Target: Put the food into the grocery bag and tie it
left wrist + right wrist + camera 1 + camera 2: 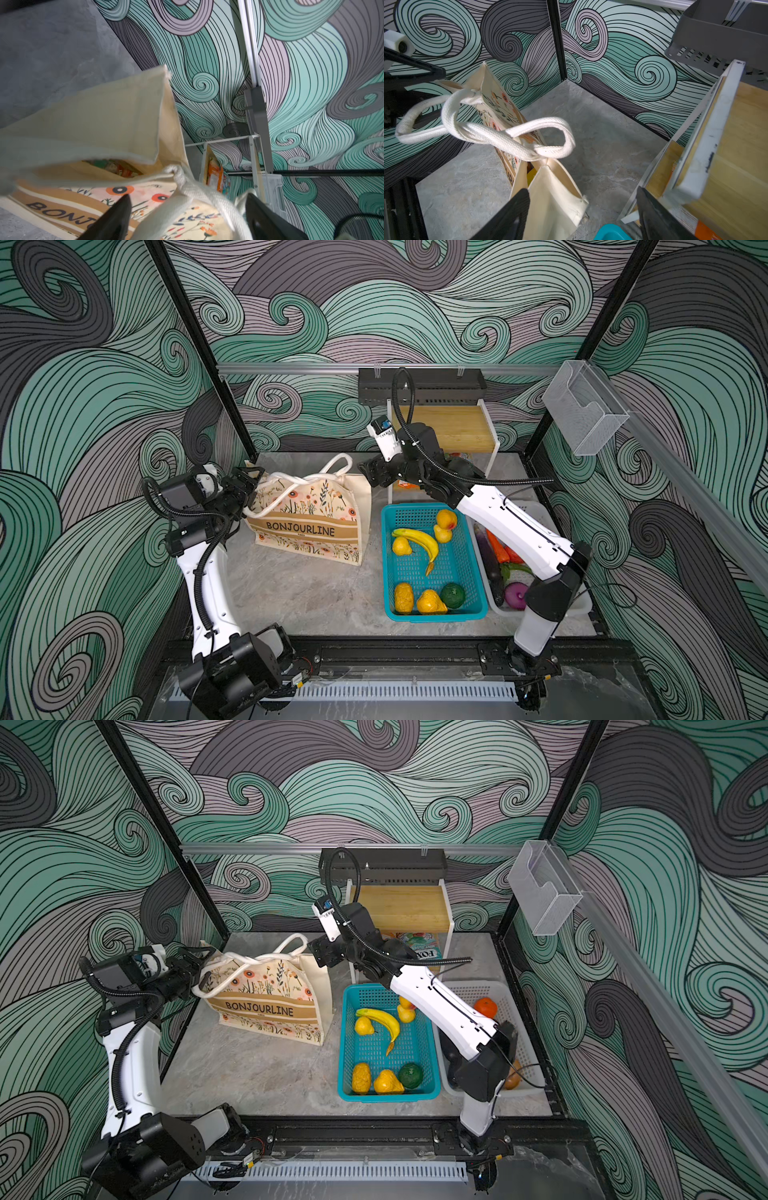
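Right wrist view: right tool spread, grocery bag handles knotted; left tool spread too

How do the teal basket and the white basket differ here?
The teal basket holds a banana and yellow fruit; the white basket holds an eggplant, a carrot, a purple onion and an orange. The teal basket is in plain view from above; the right arm crosses over the white basket and hides part of it. Both are perforated plastic rectangles, side by side.
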